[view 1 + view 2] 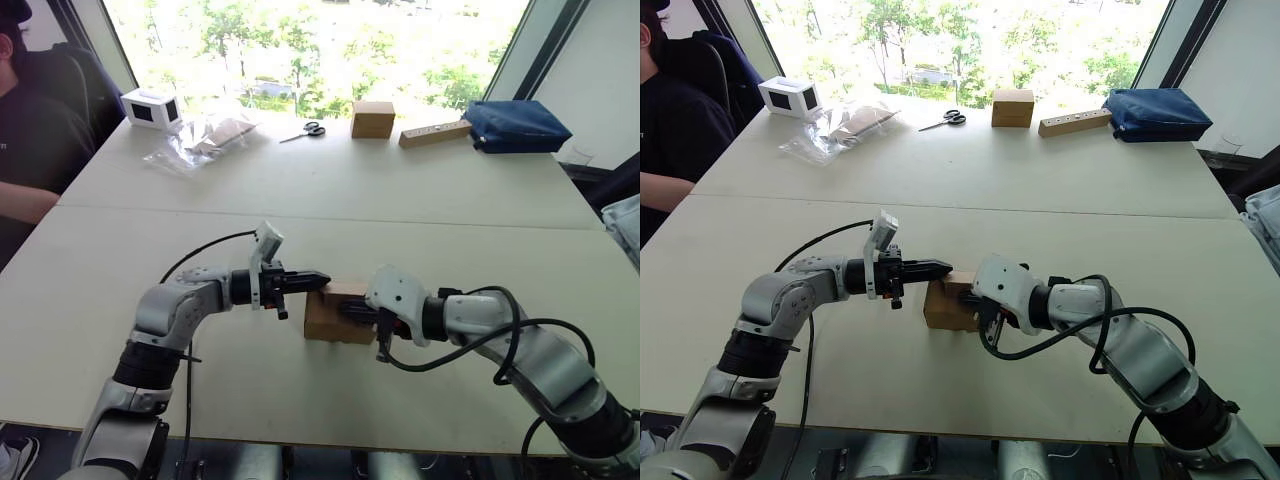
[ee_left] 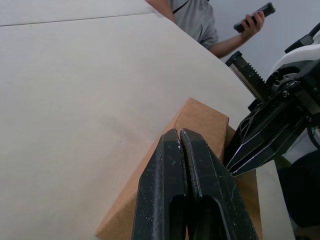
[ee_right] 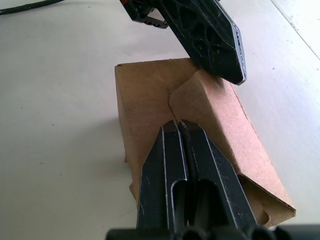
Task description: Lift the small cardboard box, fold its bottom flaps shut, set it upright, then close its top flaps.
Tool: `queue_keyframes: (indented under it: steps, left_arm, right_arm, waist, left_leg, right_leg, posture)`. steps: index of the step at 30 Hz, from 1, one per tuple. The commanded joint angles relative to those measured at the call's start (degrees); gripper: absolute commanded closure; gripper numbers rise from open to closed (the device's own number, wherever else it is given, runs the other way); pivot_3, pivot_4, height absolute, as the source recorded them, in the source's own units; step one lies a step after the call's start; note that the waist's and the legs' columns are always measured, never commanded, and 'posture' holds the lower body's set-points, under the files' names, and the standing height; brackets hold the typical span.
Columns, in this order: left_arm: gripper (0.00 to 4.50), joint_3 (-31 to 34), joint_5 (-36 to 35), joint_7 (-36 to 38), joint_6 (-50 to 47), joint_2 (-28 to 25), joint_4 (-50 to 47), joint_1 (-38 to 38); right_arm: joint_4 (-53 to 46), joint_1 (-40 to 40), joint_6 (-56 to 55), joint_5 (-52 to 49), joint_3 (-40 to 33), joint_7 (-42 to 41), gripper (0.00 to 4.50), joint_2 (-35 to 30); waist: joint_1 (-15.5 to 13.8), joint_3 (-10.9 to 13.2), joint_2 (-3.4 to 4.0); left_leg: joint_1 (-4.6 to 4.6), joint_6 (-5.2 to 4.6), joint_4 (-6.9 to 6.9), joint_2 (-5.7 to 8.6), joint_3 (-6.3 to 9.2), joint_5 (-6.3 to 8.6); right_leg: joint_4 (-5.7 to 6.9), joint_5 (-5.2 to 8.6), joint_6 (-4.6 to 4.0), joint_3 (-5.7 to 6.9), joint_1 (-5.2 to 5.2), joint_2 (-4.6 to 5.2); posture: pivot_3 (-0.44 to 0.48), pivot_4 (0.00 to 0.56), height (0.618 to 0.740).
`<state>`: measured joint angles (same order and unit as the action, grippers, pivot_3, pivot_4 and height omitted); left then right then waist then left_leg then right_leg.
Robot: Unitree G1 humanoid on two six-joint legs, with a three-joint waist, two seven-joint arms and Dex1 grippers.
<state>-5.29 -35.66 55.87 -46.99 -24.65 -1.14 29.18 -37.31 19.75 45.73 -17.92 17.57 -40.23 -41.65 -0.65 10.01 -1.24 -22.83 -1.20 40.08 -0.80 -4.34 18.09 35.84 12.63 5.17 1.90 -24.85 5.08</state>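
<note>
A: Two grippers meet at the small cardboard box, which sits near the front middle of the surface. Going left to right, what do you see first?

B: At the far left a seated person in a dark top. Then the left gripper, its jaws pressed together with nothing between them, tips touching the box's upper left edge.

A: And the box itself?

B: It rests on the surface, not lifted. In the right wrist view a rounded flap lies folded over the upward face, with the left gripper's tip on its far edge.

A: The right gripper?

B: Also jaws shut and empty, tips pressing on the box's top from the right side. Neither holds the box; both push on it.

A: So which step is this?

B: I'd judge a flap-folding step, flaps being pressed flat. Whether these are the top flaps or the bottom ones I cannot tell.

A: What does the next move call for?

B: Probably holding that folded flap down with one tip while the other sweeps the remaining flap over it, keeping the box from sliding.

A: Anything further back?

B: A white box, scissors, a cube-shaped brown box and a blue pouch, all well apart from the work.
</note>
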Motion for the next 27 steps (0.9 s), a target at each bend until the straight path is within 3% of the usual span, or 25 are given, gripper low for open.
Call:
queue_keyframes:
  steps: [1, 18, 27]
  left_arm:
    - [4.46, 0.1, -0.5, 0.0, -0.3, -0.2, -2.0, 0.1]
    - [4.46, -0.7, -0.1, 0.8, -0.1, -1.2, -3.3, 0.4]
    - [4.46, -6.3, 4.9, 3.0, 4.4, -4.2, -5.7, -1.1]
  right_arm:
    - [0.3, 0.8, -0.7, 1.4, -0.1, 0.2, 4.50, 0.1]
    - [-0.6, 0.8, 0.7, -0.1, -1.7, -0.4, 4.50, 2.0]
    - [-3.9, -3.0, 4.8, -10.1, -11.8, -2.0, 4.50, 1.8]
  waist:
    - [0.0, 0.0, 0.00]
    - [0.0, 0.0, 0.00]
    - [0.0, 0.0, 0.00]
  left_leg:
    - [0.00, 0.00, 0.00, 0.00, 0.00, 0.00]
    - [0.00, 0.00, 0.00, 0.00, 0.00, 0.00]
    - [0.00, 0.00, 0.00, 0.00, 0.00, 0.01]
  right_leg:
    - [0.00, 0.00, 0.00, 0.00, 0.00, 0.00]
    - [0.00, 0.00, 0.00, 0.00, 0.00, 0.00]
    - [-0.04, 0.01, -0.02, 0.00, 0.02, 0.01]
  posture:
    - [0.000, 0.150, 0.740]
    - [0.000, 0.150, 0.740]
    - [0.000, 0.150, 0.740]
